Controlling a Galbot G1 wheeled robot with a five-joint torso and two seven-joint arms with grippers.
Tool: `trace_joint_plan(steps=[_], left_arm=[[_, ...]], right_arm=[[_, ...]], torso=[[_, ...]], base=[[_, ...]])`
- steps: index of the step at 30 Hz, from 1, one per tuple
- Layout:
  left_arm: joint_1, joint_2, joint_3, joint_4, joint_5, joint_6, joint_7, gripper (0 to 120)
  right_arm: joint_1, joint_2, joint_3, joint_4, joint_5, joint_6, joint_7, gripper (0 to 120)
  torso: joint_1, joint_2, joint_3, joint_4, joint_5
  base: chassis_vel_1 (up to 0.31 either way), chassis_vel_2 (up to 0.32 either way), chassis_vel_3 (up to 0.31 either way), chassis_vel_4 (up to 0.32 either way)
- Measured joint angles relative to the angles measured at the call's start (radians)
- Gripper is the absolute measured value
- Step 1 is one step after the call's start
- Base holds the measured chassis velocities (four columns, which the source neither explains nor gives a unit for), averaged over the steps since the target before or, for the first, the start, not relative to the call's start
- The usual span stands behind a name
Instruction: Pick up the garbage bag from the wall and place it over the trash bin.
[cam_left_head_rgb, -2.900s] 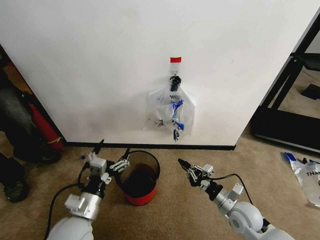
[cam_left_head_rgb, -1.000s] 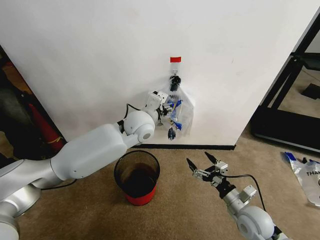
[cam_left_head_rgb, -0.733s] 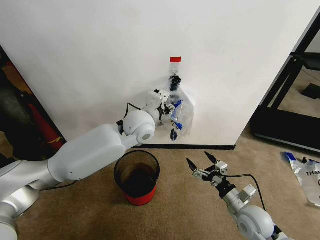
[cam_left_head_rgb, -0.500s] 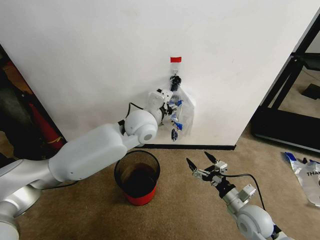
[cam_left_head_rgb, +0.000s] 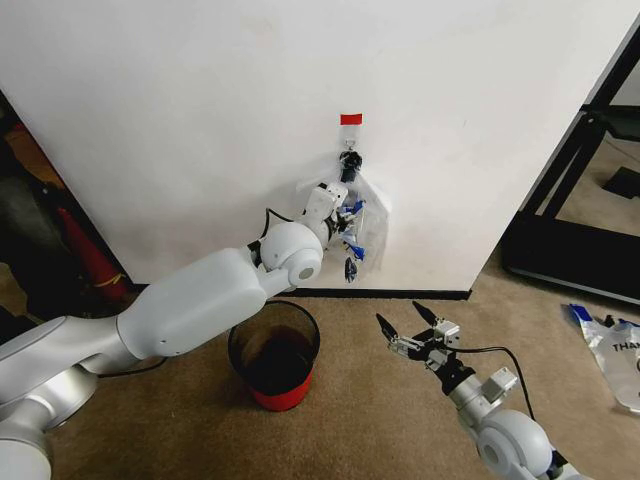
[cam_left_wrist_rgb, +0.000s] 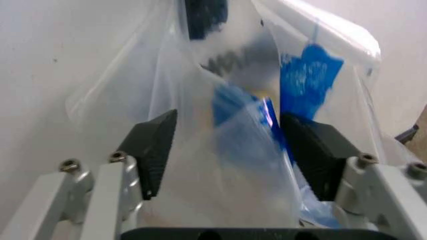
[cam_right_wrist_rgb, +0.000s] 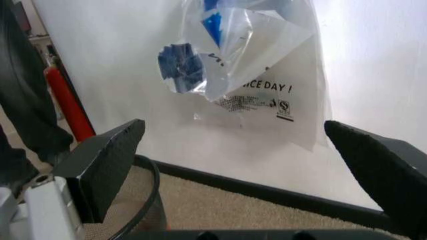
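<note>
The garbage bag (cam_left_head_rgb: 364, 222) hangs see-through and crumpled from a black hook (cam_left_head_rgb: 349, 158) on the white wall (cam_left_head_rgb: 180, 120), under a red tape strip (cam_left_head_rgb: 350, 119). My left gripper (cam_left_head_rgb: 338, 211) is raised against the bag's left side. In the left wrist view the left gripper (cam_left_wrist_rgb: 230, 125) is open, with bag plastic (cam_left_wrist_rgb: 233, 165) and blue print lying between its fingers. The trash bin (cam_left_head_rgb: 316, 340), black rim and red base, stands on the carpet below. Right of the bin my right gripper (cam_left_head_rgb: 399, 315) hovers low and open. The right wrist view looks up past it at the bag (cam_right_wrist_rgb: 267, 85).
A black baseboard (cam_left_head_rgb: 400, 294) runs along the wall's foot. Another printed bag (cam_left_head_rgb: 615, 350) lies flat on the carpet at far right, near a black metal frame (cam_left_head_rgb: 575, 200). A red cylinder (cam_left_head_rgb: 85, 255) and dark clutter sit at far left.
My left arm reached forward from beside the bin to the hanging bag, then edged right, into it. The right gripper shifted slightly right and spread its fingers.
</note>
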Motion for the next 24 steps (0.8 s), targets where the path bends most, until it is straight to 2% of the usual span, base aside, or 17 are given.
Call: trace_joint_plan(steps=[2,3,5,7,9,11,14,15,17,24], left_arm=[[0.007,0.008,0.003,-0.011,0.000,0.000,0.002,53],[0.008,0.009,0.004,-0.012,0.001,0.000,0.003,53],[0.011,0.009,0.009,-0.014,0.002,0.000,0.005,41],[0.011,0.008,0.011,-0.013,0.003,0.000,0.006,38],[0.012,-0.002,0.012,-0.004,0.006,-0.004,0.008,28],[0.012,-0.005,0.013,0.001,0.007,-0.005,0.009,25],[0.012,-0.009,0.015,0.010,0.013,-0.009,0.014,8],[0.012,-0.009,0.015,0.010,0.013,-0.009,0.014,8],[0.013,-0.013,0.014,0.014,0.015,-0.013,0.015,0],[0.043,-0.001,-0.037,-0.030,0.006,-0.022,-0.011,0]], right_arm=[[0.006,-0.001,-0.003,-0.002,0.000,0.000,0.001,100],[0.008,-0.002,-0.004,-0.002,0.000,0.000,0.002,100],[0.011,-0.002,-0.005,-0.002,0.001,-0.001,0.004,100],[0.012,-0.003,-0.006,-0.002,0.002,-0.002,0.005,100],[0.011,-0.004,-0.005,-0.002,0.004,-0.002,0.006,100],[0.010,-0.004,-0.003,-0.001,0.007,-0.002,0.007,100],[0.005,-0.006,0.003,0.002,0.012,-0.002,0.008,100],[0.005,-0.006,0.003,0.002,0.012,-0.002,0.008,100],[0.007,-0.006,0.003,0.003,0.018,-0.003,0.013,100],[0.049,-0.006,-0.033,0.026,0.032,-0.017,0.080,100]], torso=[[0.000,0.000,0.000,0.0000,0.0001],[0.000,0.000,0.000,0.0000,0.0001],[0.000,0.000,0.000,0.0000,0.0000],[0.000,0.000,0.000,0.0001,0.0001],[0.000,0.000,0.000,-0.0001,0.0001],[0.000,0.000,0.000,-0.0001,0.0002],[0.000,0.000,0.000,-0.0001,0.0001],[0.000,0.000,0.000,-0.0001,0.0001],[0.000,0.000,0.000,-0.0001,0.0002],[0.000,0.000,0.000,-0.0002,0.0002]], base=[[0.000,0.000,0.000,0.000],[0.000,0.000,0.000,0.000],[0.000,0.000,0.000,0.000],[0.000,0.000,0.000,0.000],[0.000,0.000,0.000,0.000],[0.000,0.000,0.000,0.000],[0.000,0.000,0.000,0.000],[0.000,0.000,0.000,0.000],[0.000,0.000,0.000,0.000],[0.000,0.000,0.000,0.000]])
